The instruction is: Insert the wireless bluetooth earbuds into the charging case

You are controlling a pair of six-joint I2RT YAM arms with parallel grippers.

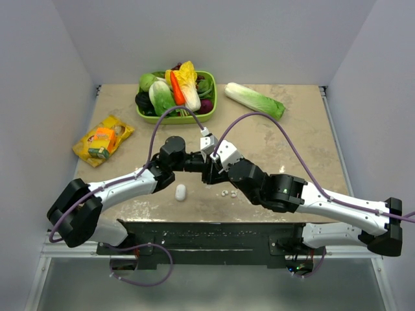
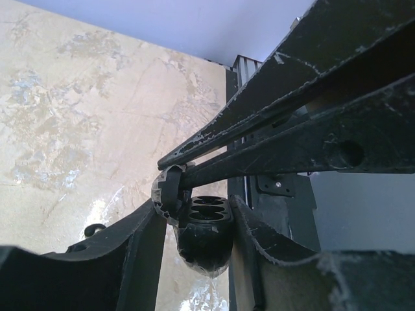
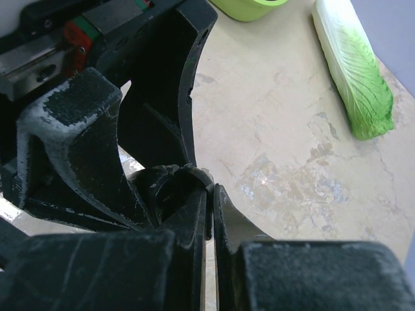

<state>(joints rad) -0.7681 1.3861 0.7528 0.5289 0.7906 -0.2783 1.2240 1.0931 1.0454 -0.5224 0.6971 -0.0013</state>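
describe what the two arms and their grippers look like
Both the left arm and right arm have white links, bulky black joints and a looping purple cable. The left gripper and right gripper are black, with scuffed, whitish-worn finger edges.

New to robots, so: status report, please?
Left gripper clasps black socketed case; right gripper pinches its lid. Earbuds, white case loose on table. Nothing blocking.

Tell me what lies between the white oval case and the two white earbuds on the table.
Only bare table; the top view shows it between the white oval case and the earbuds.
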